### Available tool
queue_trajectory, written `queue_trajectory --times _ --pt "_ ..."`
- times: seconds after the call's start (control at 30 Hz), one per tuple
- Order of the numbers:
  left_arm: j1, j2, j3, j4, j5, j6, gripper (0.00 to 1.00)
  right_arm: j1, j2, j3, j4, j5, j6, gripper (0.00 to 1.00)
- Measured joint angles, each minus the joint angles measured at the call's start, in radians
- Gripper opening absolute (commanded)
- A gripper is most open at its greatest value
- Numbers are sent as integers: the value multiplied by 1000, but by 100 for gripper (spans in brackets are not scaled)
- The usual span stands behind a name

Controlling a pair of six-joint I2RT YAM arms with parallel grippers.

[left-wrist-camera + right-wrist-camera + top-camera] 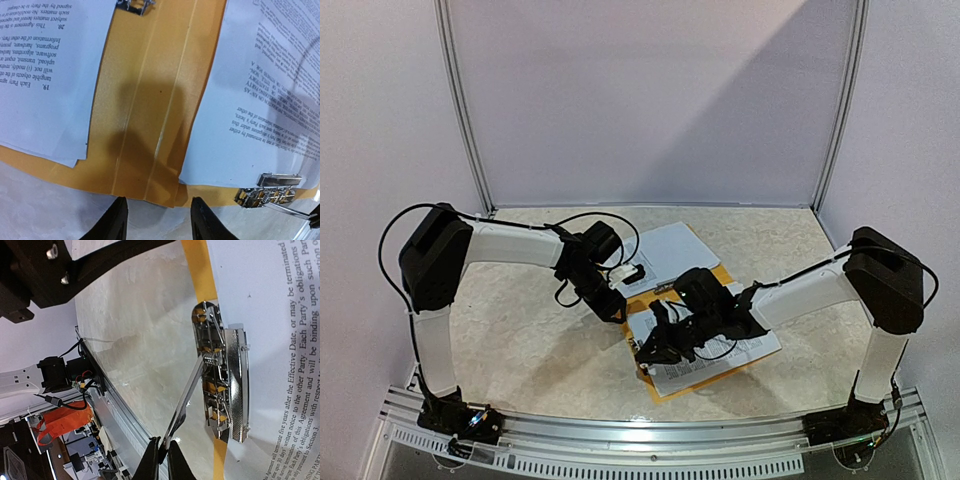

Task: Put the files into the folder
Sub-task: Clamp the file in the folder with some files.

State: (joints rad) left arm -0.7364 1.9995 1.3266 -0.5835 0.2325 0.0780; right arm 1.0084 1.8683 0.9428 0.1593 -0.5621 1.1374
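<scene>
The right gripper (161, 452) is seen pressed shut on the clip lever (187, 400) at the folder (199, 270) edge, with bare table (130, 340) alongside. The left gripper (157, 225) is held spread before the spine crease, which runs away between the files (45, 75). "Effective Date" can be read.

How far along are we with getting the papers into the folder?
Done: the folder lies open with a sheet under its metal clip. In hand: the right pincer pinches the clip's lever; the left pincer hovers open. Left: clamping it, plus the other sheet.
</scene>
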Motion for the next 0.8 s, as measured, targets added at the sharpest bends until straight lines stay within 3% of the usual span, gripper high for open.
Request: queue_trajectory --times 0.4,0.8 --pt "0 0 14 -29 18 4 45 0 4 -77 105 -6 32 3" --pt "-53 13 183 -117 165 3 41 1 12 -153 224 2 64 4"
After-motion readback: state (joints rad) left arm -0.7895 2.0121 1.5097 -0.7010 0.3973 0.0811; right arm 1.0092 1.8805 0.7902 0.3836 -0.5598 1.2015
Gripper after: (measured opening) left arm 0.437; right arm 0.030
